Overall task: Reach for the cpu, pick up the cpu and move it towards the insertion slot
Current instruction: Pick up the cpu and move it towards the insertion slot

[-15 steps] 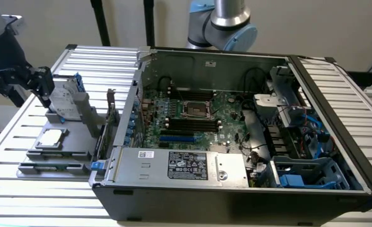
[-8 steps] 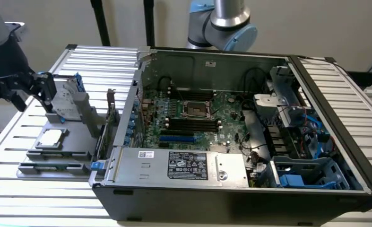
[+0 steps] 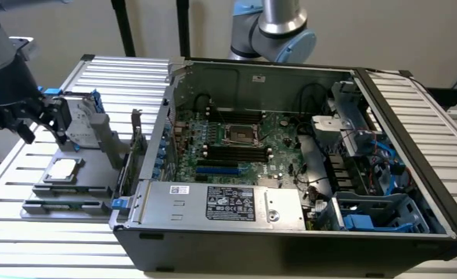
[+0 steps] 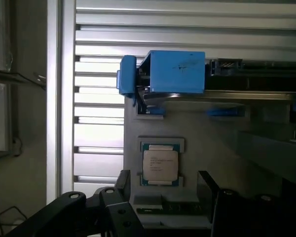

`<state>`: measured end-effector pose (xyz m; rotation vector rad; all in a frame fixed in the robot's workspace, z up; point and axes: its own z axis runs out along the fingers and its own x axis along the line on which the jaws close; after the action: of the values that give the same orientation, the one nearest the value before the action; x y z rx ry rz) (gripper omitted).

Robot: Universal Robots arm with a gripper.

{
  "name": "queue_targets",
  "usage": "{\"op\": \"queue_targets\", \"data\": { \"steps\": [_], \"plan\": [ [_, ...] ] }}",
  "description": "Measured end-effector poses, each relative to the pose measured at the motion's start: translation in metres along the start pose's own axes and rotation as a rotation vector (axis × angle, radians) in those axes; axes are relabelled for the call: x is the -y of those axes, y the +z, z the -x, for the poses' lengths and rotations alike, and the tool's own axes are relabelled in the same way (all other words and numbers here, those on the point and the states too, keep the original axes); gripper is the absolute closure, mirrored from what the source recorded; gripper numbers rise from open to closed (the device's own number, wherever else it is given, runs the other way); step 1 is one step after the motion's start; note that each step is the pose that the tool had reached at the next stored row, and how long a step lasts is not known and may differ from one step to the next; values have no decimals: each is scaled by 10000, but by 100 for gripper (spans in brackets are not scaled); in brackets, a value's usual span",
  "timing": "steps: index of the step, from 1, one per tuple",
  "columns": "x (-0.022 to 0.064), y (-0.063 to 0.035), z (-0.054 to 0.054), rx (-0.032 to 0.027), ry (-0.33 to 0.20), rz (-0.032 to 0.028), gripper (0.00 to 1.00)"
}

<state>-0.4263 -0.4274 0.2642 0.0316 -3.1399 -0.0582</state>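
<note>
The cpu [image 3: 61,170] is a small silvery square chip lying flat in a recess of the grey fixture plate [image 3: 89,174], at the exterior view's left. My gripper [image 3: 42,132] hangs above and slightly behind it, open, with nothing between its black fingers [image 3: 60,135]. In the wrist view the cpu [image 4: 160,165] lies between and beyond the two fingertips [image 4: 123,183], apart from both. The insertion slot [image 3: 240,135] is a square silver-framed socket with a dark centre on the motherboard inside the open computer case.
A hard drive with blue brackets [image 3: 77,119] stands upright on the fixture close beside my gripper. A memory stick [image 3: 65,204] lies at the fixture's front. The case wall [image 3: 147,168] rises between fixture and motherboard. Another arm [image 3: 279,29] stands behind the case.
</note>
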Motion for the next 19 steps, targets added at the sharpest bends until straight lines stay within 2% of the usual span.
{"op": "queue_targets", "data": {
  "steps": [19],
  "plan": [
    [61,343,-1,0,0,0,35]
  ]
}}
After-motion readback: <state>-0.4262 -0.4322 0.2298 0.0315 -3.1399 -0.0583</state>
